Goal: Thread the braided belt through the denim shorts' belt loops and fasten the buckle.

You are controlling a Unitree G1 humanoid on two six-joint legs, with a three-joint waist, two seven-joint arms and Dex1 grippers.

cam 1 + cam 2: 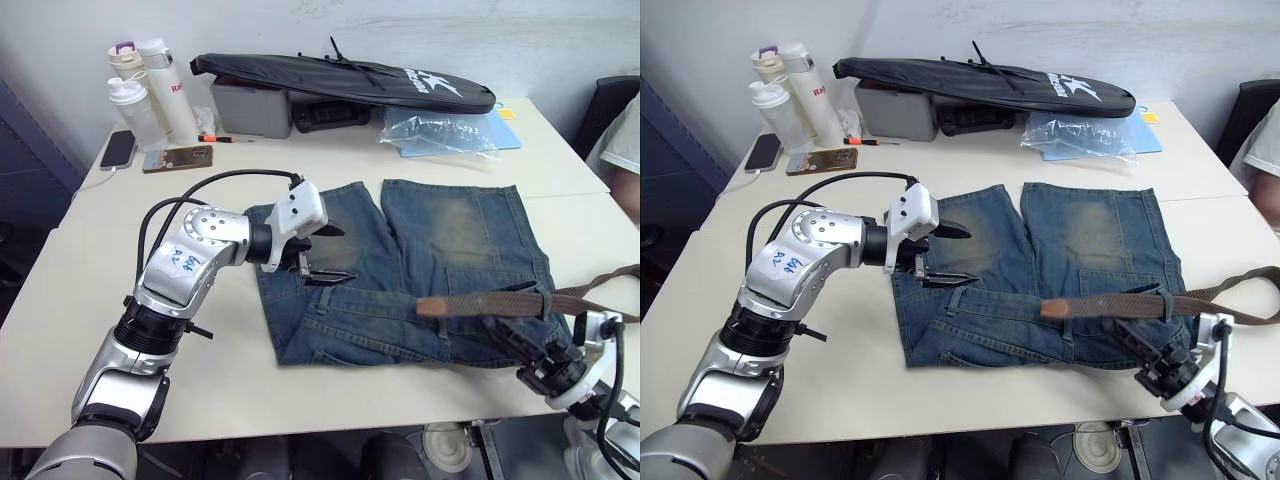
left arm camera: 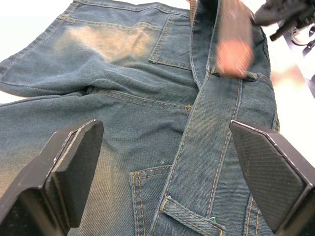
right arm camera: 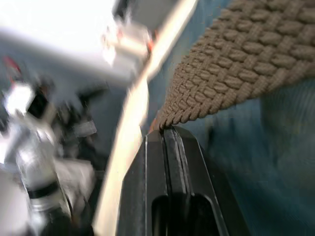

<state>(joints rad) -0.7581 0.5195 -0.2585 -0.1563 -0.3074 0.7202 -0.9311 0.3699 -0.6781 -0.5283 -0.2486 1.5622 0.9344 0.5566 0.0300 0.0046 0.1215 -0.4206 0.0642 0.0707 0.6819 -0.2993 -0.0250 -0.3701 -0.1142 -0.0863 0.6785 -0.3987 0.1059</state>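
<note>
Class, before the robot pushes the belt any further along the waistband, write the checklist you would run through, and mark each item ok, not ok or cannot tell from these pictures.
1. Right gripper grips the braided belt: ok; the right wrist view shows its fingers shut on the weave.
2. Left gripper free to help: ok, open above the denim shorts, holding nothing.
3. Shorts lie flat on the table: ok, waistband toward the robot.
4. Belt tip passed under a belt loop: cannot tell; the tan end lies at the loop.
5. Next belt loop unblocked: ok.
6. Buckle located: cannot tell; the strap trails off past the table's right edge.
</note>
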